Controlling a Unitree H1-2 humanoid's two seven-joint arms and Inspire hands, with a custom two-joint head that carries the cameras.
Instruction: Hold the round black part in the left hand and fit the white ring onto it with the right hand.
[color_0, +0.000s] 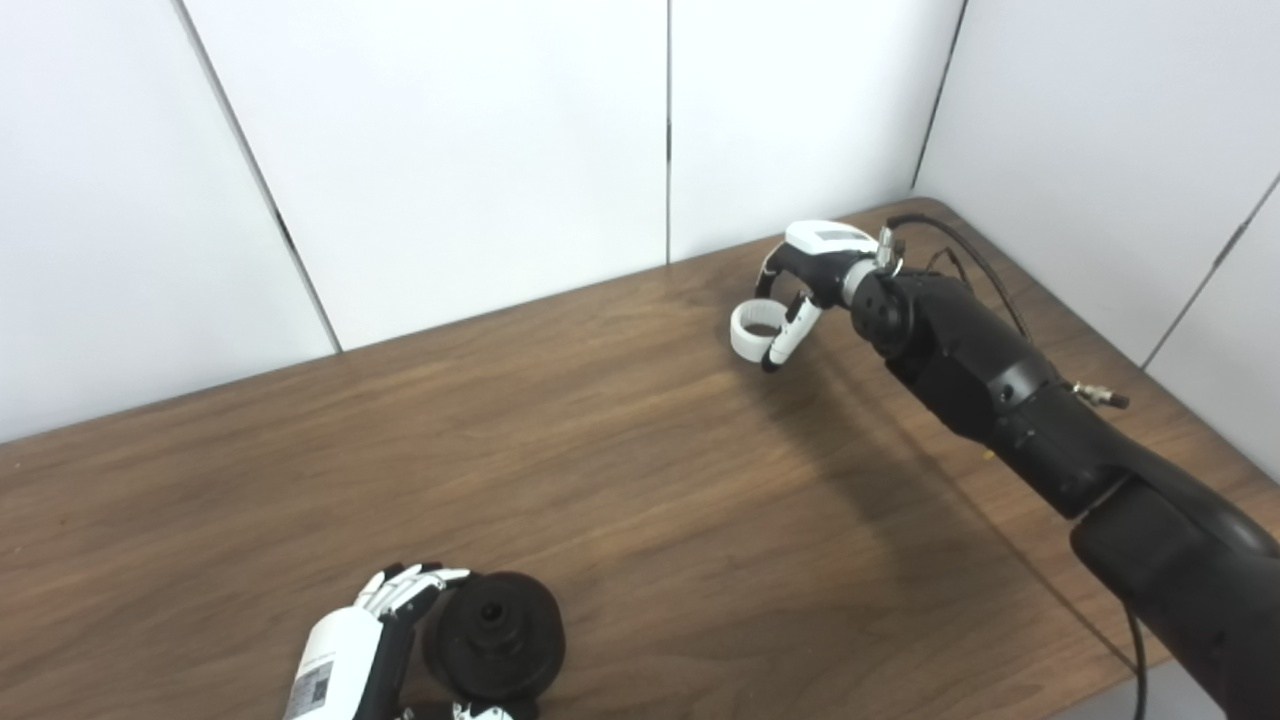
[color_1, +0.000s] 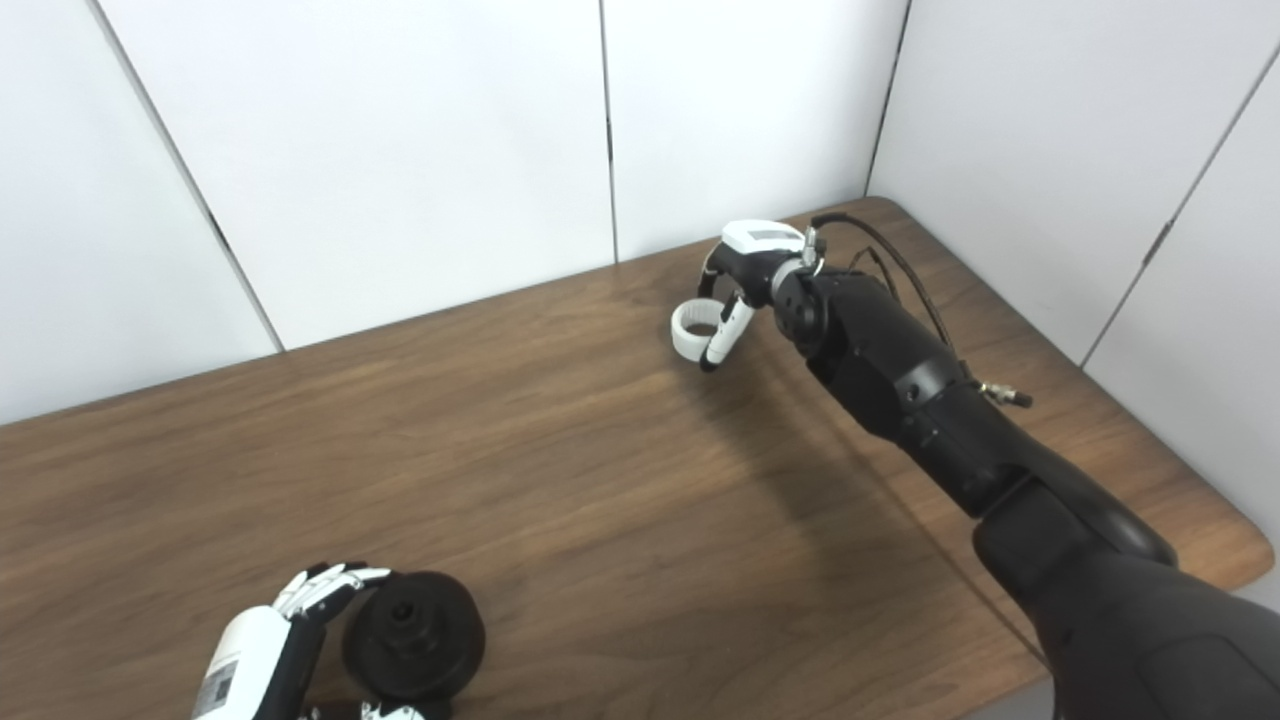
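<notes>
At the table's near edge, the left hand cups the round black part. Toward the far right corner, the right hand pinches the white ring; next I'd expect it carried across and aligned.

dark wooden table, round black part at its near left edge

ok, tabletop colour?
Dark brown wood grain on the table; the left eye view shows it best.
</notes>
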